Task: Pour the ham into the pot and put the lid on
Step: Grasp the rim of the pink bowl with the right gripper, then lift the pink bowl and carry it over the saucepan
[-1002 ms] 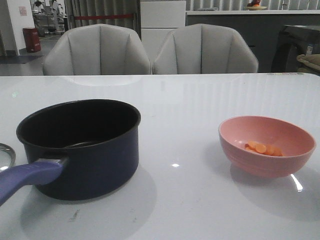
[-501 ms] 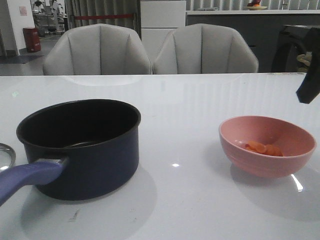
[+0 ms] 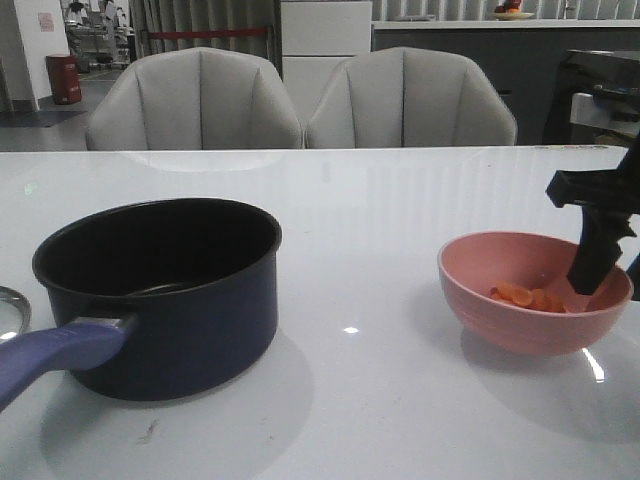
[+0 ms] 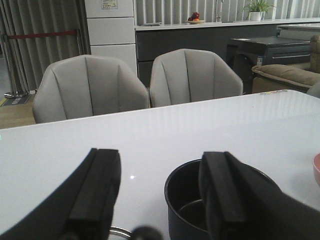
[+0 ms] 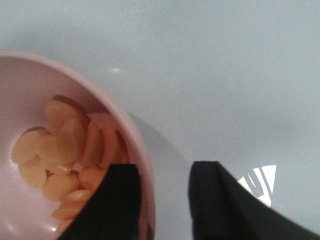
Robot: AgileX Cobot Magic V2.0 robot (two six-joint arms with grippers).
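Observation:
The dark blue pot (image 3: 160, 290) stands at the left, its purple handle (image 3: 50, 355) pointing toward me. A sliver of the lid's (image 3: 8, 305) steel rim shows at the left edge. The ham (image 3: 525, 297) lies as orange slices inside a pink bowl (image 3: 500, 320) at the right. My right gripper (image 3: 605, 275) is open and straddles the bowl's right rim (image 5: 135, 140): one finger is inside by the ham (image 5: 60, 145), the other outside. My left gripper (image 4: 161, 156) is open and holds nothing, with the pot (image 4: 185, 195) beyond it and the lid's rim (image 4: 120, 231) just below.
Two grey chairs (image 3: 300, 100) stand behind the table's far edge. Bare white tabletop (image 3: 360, 300) lies between the pot and the bowl. A dark cabinet (image 3: 590, 90) is at the back right.
My right gripper has come down from the upper right edge of the front view to the pink bowl's right rim. Pot, lid and bowl have stayed put.

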